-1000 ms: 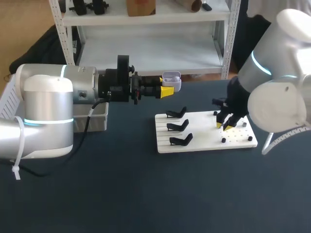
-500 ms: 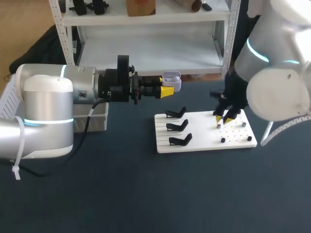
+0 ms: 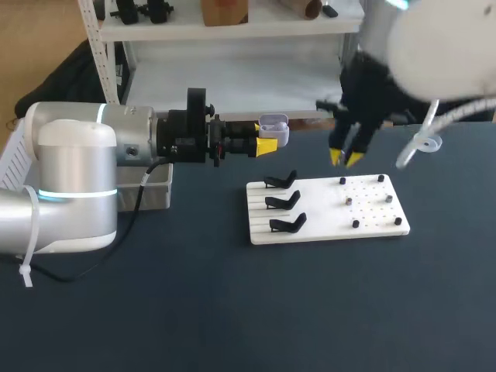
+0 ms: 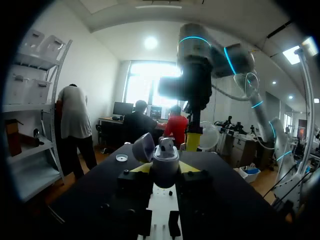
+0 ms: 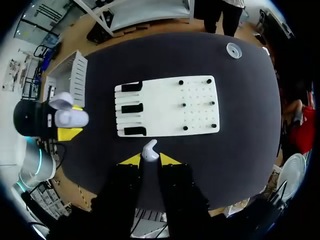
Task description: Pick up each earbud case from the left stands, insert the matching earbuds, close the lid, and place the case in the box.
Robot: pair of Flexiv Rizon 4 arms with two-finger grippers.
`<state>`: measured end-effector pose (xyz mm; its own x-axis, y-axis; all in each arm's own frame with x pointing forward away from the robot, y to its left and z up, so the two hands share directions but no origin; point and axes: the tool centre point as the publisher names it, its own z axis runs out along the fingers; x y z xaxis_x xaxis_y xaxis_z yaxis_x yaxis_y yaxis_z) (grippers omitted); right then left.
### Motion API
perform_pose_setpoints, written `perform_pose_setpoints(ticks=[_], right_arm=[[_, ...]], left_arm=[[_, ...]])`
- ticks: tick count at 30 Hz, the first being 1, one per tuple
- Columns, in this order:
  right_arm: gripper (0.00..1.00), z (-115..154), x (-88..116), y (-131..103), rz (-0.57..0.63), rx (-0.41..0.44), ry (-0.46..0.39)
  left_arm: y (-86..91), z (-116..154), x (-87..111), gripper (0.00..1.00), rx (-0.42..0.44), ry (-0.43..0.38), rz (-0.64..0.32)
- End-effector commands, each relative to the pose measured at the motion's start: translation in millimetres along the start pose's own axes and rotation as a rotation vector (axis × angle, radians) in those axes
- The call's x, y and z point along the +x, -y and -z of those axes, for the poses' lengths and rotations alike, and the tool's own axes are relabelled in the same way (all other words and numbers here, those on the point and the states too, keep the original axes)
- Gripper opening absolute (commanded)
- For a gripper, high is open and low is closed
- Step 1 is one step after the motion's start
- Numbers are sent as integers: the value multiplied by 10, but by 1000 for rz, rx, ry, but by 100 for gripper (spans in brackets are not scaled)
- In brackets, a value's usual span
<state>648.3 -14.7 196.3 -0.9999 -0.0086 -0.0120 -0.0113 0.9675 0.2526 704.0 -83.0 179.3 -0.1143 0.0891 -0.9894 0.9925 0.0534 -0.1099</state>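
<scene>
**Right pincer** [image 5: 149, 159]: yellow tips nearly together, clamped from two sides on one small white earbud [image 5: 149, 150], whose rounded head pokes out ahead of the tips. It is held up off the bench [image 3: 194, 310], above the far edge of the white board [image 3: 380, 221] and pointing down.

**Left pincer** [image 4: 165, 170]: fingers apart by the width of the grey earbud case [image 4: 164, 159] and gripping its body on both sides. The lid is swung open. The arm lies level, and the case is in the air, well clear of the bench.

**Relation governing the next move:** the case lies sideways from the right pincer, toward the left arm and apart from it. In the left wrist view the right pincer hangs just beyond the open case. The right arm is the one bringing the earbud. Probably it must cross that gap and line the earbud's long axis up with a well in the case.

**Surroundings:** three black stands [image 3: 282, 201] on the board, all empty.
</scene>
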Motion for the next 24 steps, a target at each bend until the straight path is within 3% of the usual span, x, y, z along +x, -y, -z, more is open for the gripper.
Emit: perform_pose_setpoints(ticks=[1,8,15,24], right_arm=[[0,502,109,-216,52,-23,0],[0,700,170,-694,197,-49,38],[0,623,154,-1073,315,-41,27],[0,457,-45,-1236,377,-2,33]], left_arm=[[7,3,5,0,-2,3,-1],[7,3,5,0,-2,3,-1],[7,3,5,0,-2,3,-1],[7,3,5,0,-2,3,-1]])
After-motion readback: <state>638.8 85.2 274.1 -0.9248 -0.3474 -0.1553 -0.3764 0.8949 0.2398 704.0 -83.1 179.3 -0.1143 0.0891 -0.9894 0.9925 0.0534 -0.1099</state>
